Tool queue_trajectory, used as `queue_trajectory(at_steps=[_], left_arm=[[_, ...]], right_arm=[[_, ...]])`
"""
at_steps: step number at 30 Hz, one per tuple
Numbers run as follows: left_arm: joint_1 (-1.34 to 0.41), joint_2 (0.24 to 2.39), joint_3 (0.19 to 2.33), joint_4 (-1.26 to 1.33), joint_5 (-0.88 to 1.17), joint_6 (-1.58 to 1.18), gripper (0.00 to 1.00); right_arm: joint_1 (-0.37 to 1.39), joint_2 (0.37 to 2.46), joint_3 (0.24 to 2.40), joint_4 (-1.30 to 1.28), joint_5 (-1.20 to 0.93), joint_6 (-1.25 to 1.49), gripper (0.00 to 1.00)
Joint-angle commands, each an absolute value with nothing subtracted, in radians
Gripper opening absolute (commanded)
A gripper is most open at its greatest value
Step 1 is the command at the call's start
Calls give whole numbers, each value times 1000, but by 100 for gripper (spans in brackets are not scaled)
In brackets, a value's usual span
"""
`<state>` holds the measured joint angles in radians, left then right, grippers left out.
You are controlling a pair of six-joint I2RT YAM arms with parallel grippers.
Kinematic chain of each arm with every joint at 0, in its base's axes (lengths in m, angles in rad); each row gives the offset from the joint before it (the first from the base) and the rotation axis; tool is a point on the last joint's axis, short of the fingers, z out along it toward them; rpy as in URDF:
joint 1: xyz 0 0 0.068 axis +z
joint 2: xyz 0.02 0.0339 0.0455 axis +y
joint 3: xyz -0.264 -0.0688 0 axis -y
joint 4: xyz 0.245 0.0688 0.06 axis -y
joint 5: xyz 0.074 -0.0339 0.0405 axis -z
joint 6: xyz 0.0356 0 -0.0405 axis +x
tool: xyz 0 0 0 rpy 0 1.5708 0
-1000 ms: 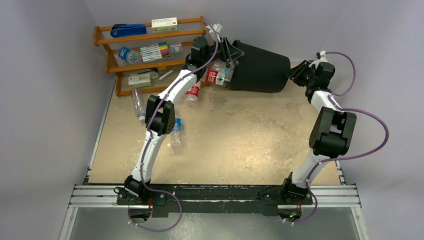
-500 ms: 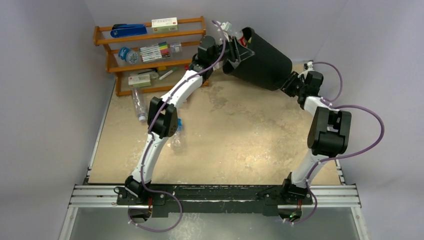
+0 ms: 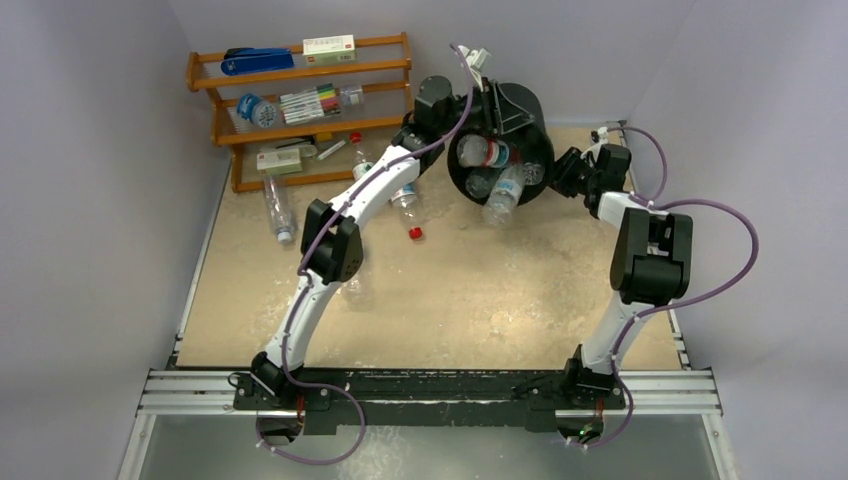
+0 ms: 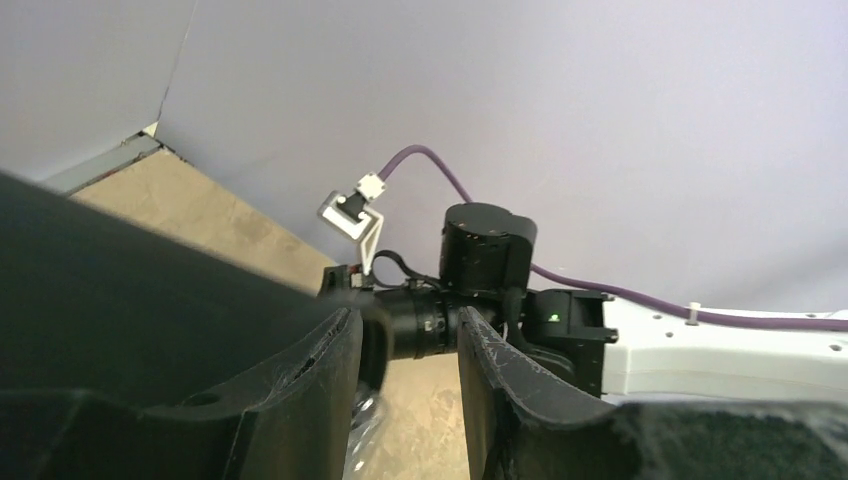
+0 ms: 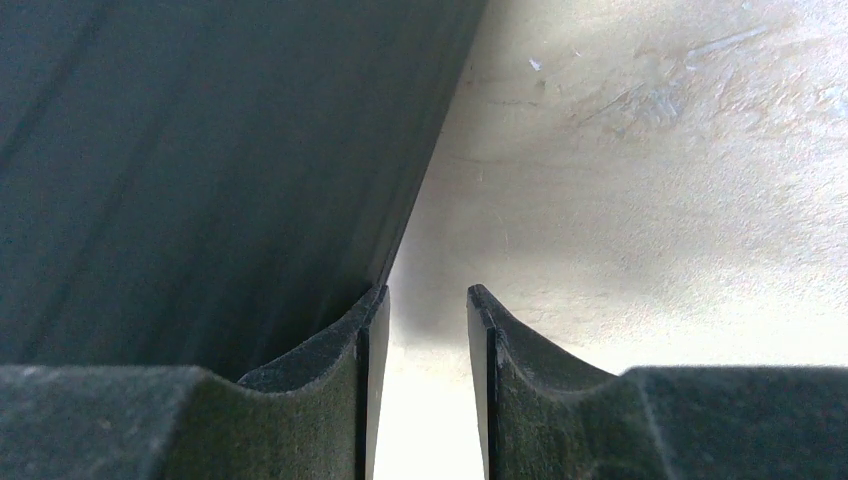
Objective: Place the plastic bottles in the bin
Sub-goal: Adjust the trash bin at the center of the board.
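The scuffed tan table (image 3: pixel 500 290) carries a wooden 3-tier rack (image 3: pixel 380 42) at its far left corner. The rack's top tier holds a blue stapler (image 3: pixel 257 60) and a white box (image 3: pixel 329 48). Its middle tier holds a tape roll (image 3: pixel 262 110) and marker pens (image 3: pixel 318 102).

A clear bottle (image 3: pixel 277 212) lies on the board near the left edge, just in front of the rack. A red-capped bottle (image 3: pixel 358 155) lies by the rack's right end. A third bottle (image 3: pixel 405 198) lies nearer the bin (image 3: pixel 520 105), which is tipped toward the front at the far middle. A red cap (image 3: pixel 415 233) is on the end of that third bottle.
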<state>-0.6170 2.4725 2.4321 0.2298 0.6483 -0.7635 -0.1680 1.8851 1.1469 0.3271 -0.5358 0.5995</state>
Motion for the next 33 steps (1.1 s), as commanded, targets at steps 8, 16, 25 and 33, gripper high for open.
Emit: queue_trajectory(at_steps=[8, 16, 25, 33], left_arm=[[-621, 2352, 2483, 292, 647, -731, 40], [-620, 2195, 2233, 154, 564, -561, 44], [-604, 1880, 1922, 12, 234, -442, 53], [-525, 1716, 1799, -62, 79, -502, 56]], right_arm=[[-135, 1847, 1196, 360, -576, 609, 38], [-114, 1706, 1130, 293, -520, 484, 50], [69, 1481, 1063, 339, -326, 238, 68], [235, 1496, 1088, 386, -61, 88, 70]])
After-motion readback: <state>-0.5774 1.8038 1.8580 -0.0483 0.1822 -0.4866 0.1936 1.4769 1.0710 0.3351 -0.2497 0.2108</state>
